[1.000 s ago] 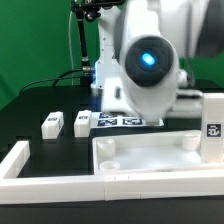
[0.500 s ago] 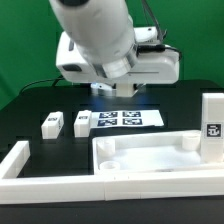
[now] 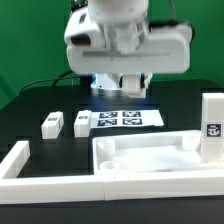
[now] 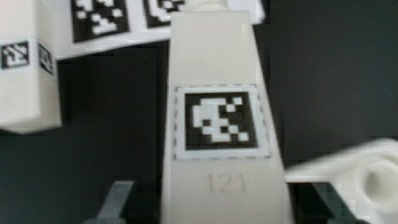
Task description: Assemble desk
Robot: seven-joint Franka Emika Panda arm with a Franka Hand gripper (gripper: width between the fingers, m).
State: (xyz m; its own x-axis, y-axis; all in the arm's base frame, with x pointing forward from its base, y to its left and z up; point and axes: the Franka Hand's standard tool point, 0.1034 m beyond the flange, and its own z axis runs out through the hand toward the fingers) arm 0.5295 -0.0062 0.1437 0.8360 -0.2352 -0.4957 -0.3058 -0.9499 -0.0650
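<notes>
Arm (image 3: 128, 40) is noted farther toward the exterior view's right than half a second ago, when it leaned in from the upper left. Its white body is now seen squarer, over the back of the table (image 3: 30, 100). Loose parts on the table are found unmoved.

Desk top (image 3: 150, 160) is laid flat at the front, rim up, toward the exterior view's right. Fence bars (image 3: 50, 185) are set along its front and left. Marker board (image 3: 120, 120) is seen behind it, under the arm. Upright leg (image 3: 213, 125) is stood at the desk top's right end, tag facing the camera; whether it is seated in a socket cannot be told. Outer leg (image 3: 51, 124) and inner leg (image 3: 82, 123) are set down left of the marker board, the inner one just beside it.

Gripper (image 4: 210, 205) is clamped on the held leg (image 4: 217, 110), which is pinched between dark fingers (image 4: 121, 200). In the exterior view this grasp is seen below the hand. The held leg's long axis is run straight out from between the fingers, away from the wrist camera, with its far end over the marker board's tags. Its tagged face is turned to that camera, with 121 printed under the tag. A loose leg (image 4: 25, 80) is seen beside it, apart.
</notes>
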